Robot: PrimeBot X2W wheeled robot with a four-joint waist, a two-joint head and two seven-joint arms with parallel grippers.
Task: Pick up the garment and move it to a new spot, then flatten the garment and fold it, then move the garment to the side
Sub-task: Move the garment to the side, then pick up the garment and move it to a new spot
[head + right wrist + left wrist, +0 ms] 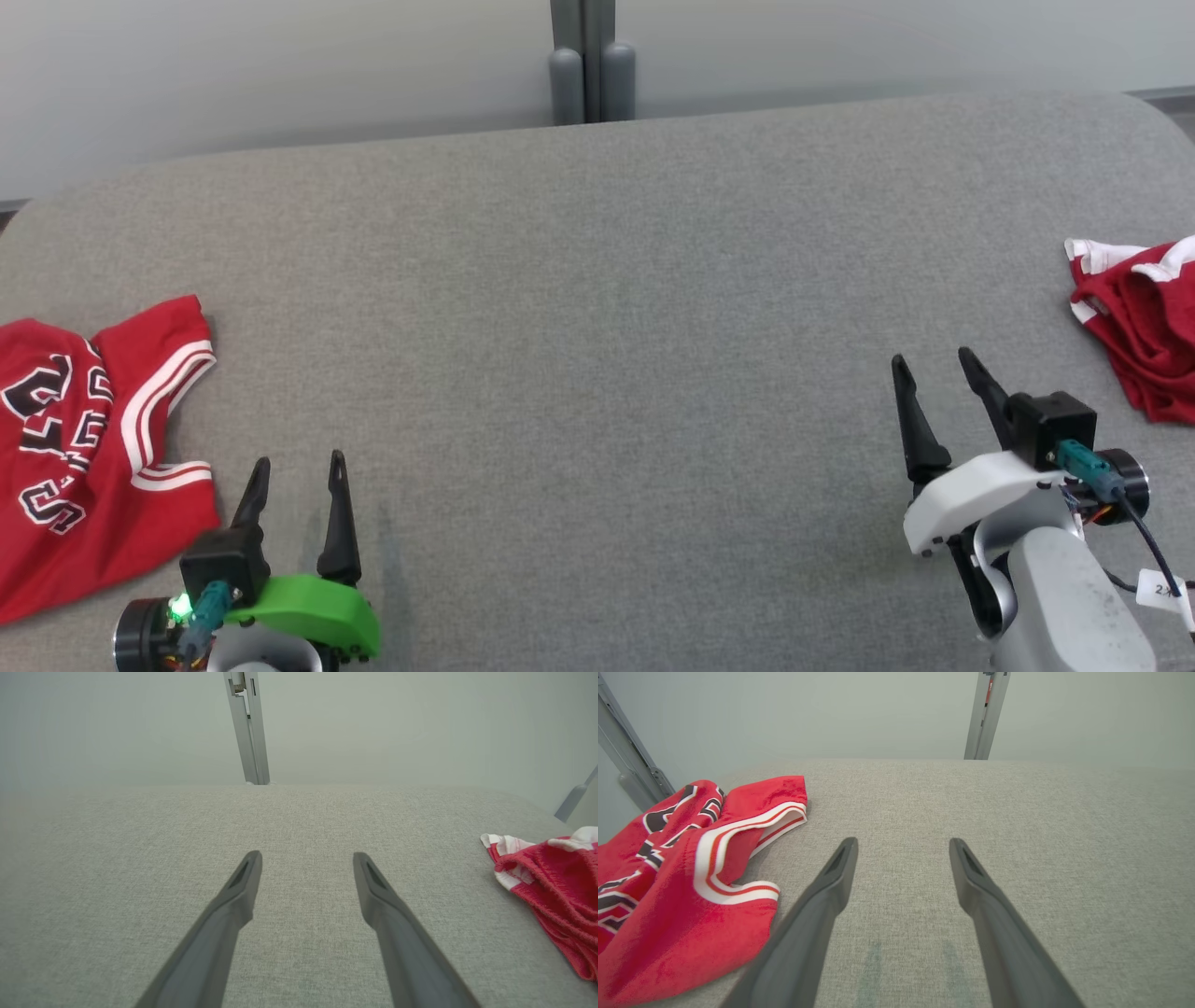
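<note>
Grey fabric covers the table (597, 280). At its far left the jersey (84, 467) is laid out (lettering up), just beside the left gripper (299, 459), whose fingers are held wide apart with nothing between them. The right gripper (931, 357) is likewise spread and empty. A crumpled red-and-white cloth (1144, 327) is seen at the far right.

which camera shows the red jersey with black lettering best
Head view: the lettered jersey is seen from above, lettering and striped trim plain. Left wrist view catches it at a low slant, lettering foreshortened. Right wrist view faces another crumpled red-and-white garment.
</note>
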